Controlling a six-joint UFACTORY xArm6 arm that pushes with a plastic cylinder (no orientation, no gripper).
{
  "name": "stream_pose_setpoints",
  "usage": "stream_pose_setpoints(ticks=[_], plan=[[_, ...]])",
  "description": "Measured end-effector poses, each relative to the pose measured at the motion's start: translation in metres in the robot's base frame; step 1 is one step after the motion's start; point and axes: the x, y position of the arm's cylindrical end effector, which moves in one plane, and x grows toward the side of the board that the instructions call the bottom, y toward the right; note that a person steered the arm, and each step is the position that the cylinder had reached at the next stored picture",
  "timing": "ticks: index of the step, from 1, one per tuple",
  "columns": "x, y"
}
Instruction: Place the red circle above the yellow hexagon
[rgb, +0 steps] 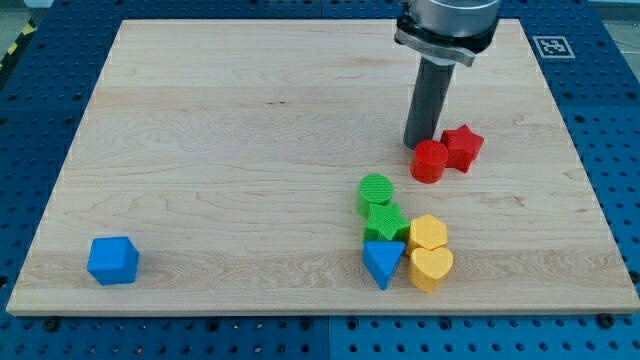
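The red circle (430, 161) lies on the wooden board right of centre, touching a red star (462, 147) on its right. The yellow hexagon (428, 233) sits lower down, with a yellow heart (431, 268) just below it. My tip (419, 146) stands at the red circle's upper left edge, touching or nearly touching it. The red circle is above the yellow hexagon with a gap of about one block between them.
A green circle (376, 191) and a green star (385, 221) lie left of the yellow hexagon, with a blue triangle (383, 262) below them. A blue cube (112, 260) sits at the board's lower left. The board (250, 150) ends near the view's bottom.
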Motion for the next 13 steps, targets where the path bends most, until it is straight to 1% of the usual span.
stream_pose_setpoints(ticks=[2,4,9,13], plan=[[0.009,0.012],[0.034,0.023],[0.066,0.030],[0.066,0.053]])
